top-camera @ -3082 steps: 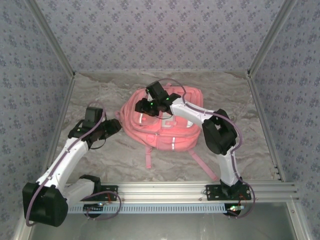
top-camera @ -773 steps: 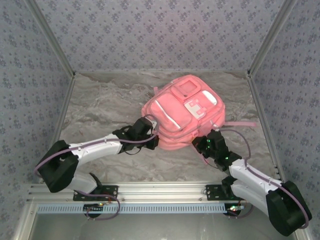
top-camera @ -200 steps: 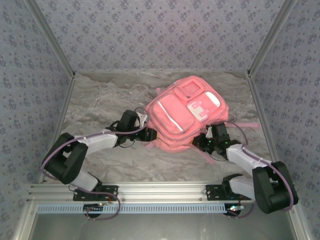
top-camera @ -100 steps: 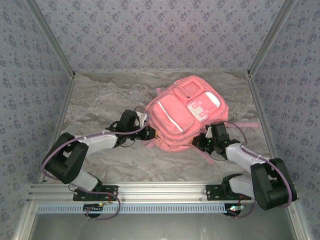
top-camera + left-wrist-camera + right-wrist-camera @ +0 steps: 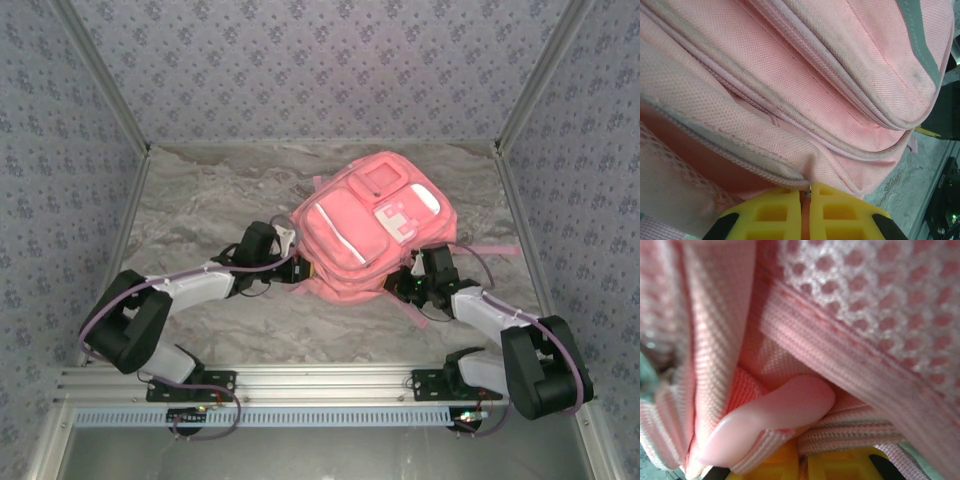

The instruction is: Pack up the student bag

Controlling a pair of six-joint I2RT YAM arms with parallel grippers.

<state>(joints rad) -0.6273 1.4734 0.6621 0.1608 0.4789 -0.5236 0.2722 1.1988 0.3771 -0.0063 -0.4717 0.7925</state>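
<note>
So the left gripper point(image 5: 806, 190) is clamped on a zip seam point(image 5: 785, 176) of the big soft pink fabric backpack point(image 5: 365, 235), and the right gripper point(image 5: 802, 454) is closed at the bag too, though I can't tell on what. Tiny pinches, so they might slip once the arms pull.

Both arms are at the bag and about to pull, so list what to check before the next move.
1. Left fingers closed on backpack fabric at a zip seam: ok.
2. Right fingers closed: ok.
3. What the right fingers actually pinch: cannot tell.
4. Pink pull tab between the right fingers: not ok, it lies just above them.
5. A zip opened for packing: not ok, the zips at the left wrist look closed.
6. Backpack lying front up on the table: ok.
</note>
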